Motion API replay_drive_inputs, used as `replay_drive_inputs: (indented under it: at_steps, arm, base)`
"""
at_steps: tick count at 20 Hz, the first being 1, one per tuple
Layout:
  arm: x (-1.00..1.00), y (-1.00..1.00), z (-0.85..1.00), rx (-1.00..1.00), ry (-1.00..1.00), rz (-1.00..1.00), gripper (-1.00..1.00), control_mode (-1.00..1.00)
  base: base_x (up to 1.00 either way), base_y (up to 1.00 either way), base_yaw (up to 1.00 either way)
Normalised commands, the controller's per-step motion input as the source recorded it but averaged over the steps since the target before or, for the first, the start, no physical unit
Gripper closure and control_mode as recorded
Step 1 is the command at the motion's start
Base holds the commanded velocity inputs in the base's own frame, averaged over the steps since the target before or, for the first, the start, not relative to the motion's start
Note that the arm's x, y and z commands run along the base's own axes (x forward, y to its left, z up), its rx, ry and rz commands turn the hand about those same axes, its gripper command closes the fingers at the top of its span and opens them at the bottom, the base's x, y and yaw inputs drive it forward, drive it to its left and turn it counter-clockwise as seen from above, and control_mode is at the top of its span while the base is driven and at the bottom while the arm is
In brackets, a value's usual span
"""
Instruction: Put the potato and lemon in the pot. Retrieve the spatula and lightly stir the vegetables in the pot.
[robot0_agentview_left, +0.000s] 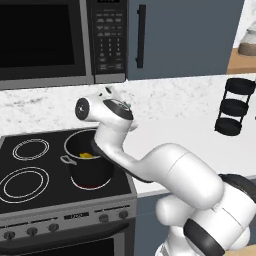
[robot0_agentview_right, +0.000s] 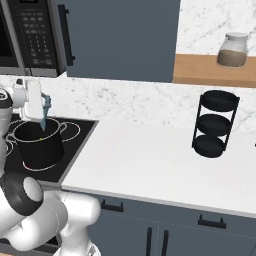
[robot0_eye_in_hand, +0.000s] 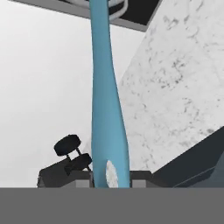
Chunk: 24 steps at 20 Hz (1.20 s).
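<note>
1. The end effector (robot0_agentview_right: 41, 111) is clamped on the light-blue spatula (robot0_eye_in_hand: 106, 109), holding it above the pot (robot0_agentview_right: 39, 144).
2. The spatula's lower end reaches toward the pot's rim on the side nearest the desk (robot0_agentview_right: 145, 160).
3. The pot stands on the stove (robot0_agentview_left: 30, 180), at a front burner beside the desk.
4. Yellow vegetables (robot0_agentview_left: 86, 155) lie inside the pot.
</note>
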Motion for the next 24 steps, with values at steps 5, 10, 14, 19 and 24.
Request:
replay_drive_inputs:
  at_steps: [5, 10, 14, 19, 24]
  arm:
    - [0.00, 0.36, 0.00, -0.14, 0.00, 0.11, 1.00, -1.00]
    - [0.00, 0.26, -0.10, -0.12, 0.00, 0.04, 1.00, -1.00]
    - [0.00, 0.23, -0.32, -0.23, 0.06, 0.04, 1.00, -1.00]
    - [0.00, 0.07, -0.10, -0.14, 0.05, 0.06, 1.00, -1.00]
    - [0.00, 0.03, -0.04, -0.02, 0.00, 0.04, 1.00, -1.00]
  base:
    - [0.00, 0.00, 0.00]
    - [0.00, 0.00, 0.00]
    - [0.00, 0.00, 0.00]
    - [0.00, 0.00, 0.00]
    - [0.00, 0.00, 0.00]
